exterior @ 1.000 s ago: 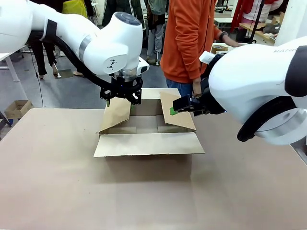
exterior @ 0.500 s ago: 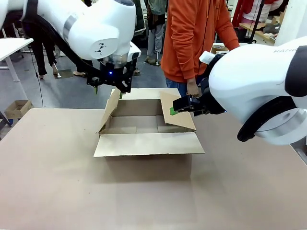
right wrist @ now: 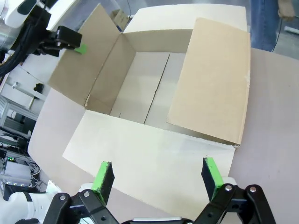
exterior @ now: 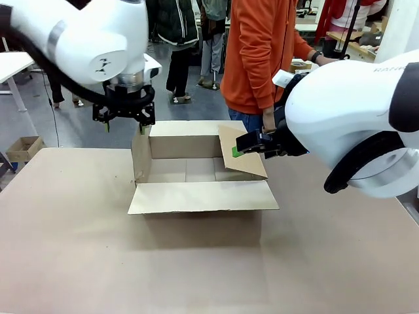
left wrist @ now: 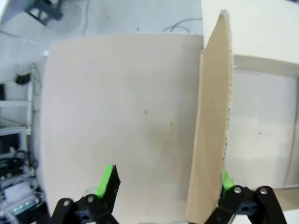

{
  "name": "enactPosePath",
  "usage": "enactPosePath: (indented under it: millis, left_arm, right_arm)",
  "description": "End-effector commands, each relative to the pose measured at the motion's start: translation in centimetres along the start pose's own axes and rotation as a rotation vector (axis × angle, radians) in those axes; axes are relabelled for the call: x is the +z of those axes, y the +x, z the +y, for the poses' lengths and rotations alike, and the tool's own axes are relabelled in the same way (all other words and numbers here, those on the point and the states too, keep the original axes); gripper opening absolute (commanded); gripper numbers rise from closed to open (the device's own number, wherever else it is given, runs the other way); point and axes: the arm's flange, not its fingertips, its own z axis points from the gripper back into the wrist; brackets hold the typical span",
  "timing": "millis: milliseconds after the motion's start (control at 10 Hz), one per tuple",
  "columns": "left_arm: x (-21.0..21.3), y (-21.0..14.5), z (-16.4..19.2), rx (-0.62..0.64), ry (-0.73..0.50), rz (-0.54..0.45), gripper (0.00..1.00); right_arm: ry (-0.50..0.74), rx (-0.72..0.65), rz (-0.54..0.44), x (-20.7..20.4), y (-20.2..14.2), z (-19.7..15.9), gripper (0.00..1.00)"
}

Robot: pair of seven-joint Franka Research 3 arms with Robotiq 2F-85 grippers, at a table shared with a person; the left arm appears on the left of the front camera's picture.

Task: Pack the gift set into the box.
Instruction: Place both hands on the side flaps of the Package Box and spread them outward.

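Both jaws gape wide — left gripper [exterior: 124, 123] at the box's [exterior: 203, 196] nine o'clock side, right gripper [exterior: 239, 148] at three.

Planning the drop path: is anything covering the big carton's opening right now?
Yes, partly. The right flap leans inward over the right side of the box's opening. The left flap stands upright inside the open left gripper, and the near flap lies flat outward.
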Motion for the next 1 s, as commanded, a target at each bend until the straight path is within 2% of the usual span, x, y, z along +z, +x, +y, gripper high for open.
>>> enactPosePath:
  millis: [0,500,600,700,800,900]
  left_arm:
    - [-1.3,-1.9,3.2,0.036,-0.158,-0.007,1.0]
    - [-6.5,-3.6,10.5,0.171,-0.452,-0.012,1.0]
    - [-7.2,-3.6,11.7,0.193,-0.53,-0.037,1.0]
    - [-8.0,-3.4,12.8,0.23,-0.661,-0.028,1.0]
    - [-6.6,-2.8,10.0,0.212,-0.425,-0.034,1.0]
    - [-6.6,-2.8,10.0,0.212,-0.425,-0.034,1.0]
  right_arm:
    - [-0.002,-0.008,0.004,0.6,-0.2,-0.1,1.0]
    - [-0.002,-0.008,0.004,0.6,-0.2,-0.1,1.0]
    - [-0.002,-0.008,0.004,0.6,-0.2,-0.1,1.0]
    - [-0.002,-0.008,0.004,0.6,-0.2,-0.1,1.0]
    - [-0.002,-0.008,0.004,0.6,-0.2,-0.1,1.0]
    - [-0.002,-0.008,0.004,0.6,-0.2,-0.1,1.0]
